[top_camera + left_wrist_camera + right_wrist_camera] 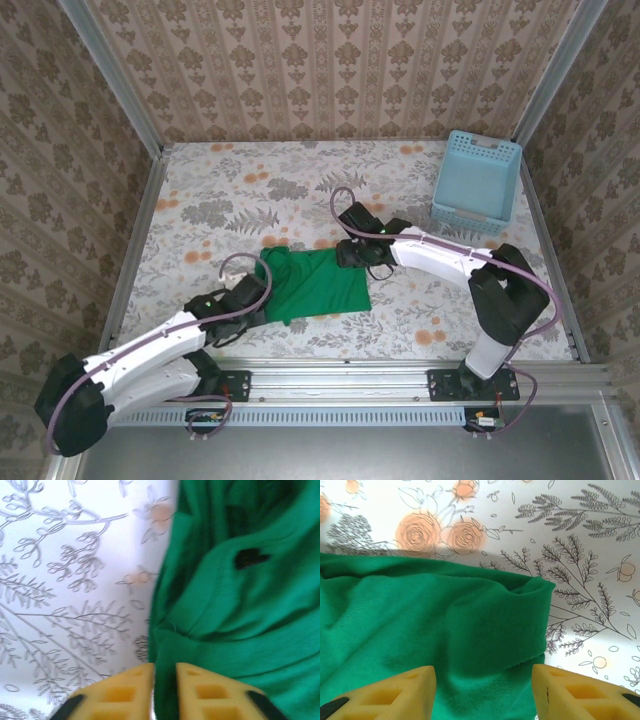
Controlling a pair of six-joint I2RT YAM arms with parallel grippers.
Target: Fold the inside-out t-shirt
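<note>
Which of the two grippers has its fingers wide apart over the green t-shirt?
The right gripper: its fingers stand wide apart over the t-shirt; those of the left gripper are almost together.

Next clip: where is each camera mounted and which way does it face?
Top external: above and behind the arm bases, looking down on the floral table; both arms show, with the green t-shirt and light blue basket.
Left wrist: on the left arm, facing down at the t-shirt's edge; left gripper, fingers nearly together.
Right wrist: on the right arm, facing down at a t-shirt fold; right gripper, fingers wide apart.
Shared: all show the t-shirt and table.
</note>
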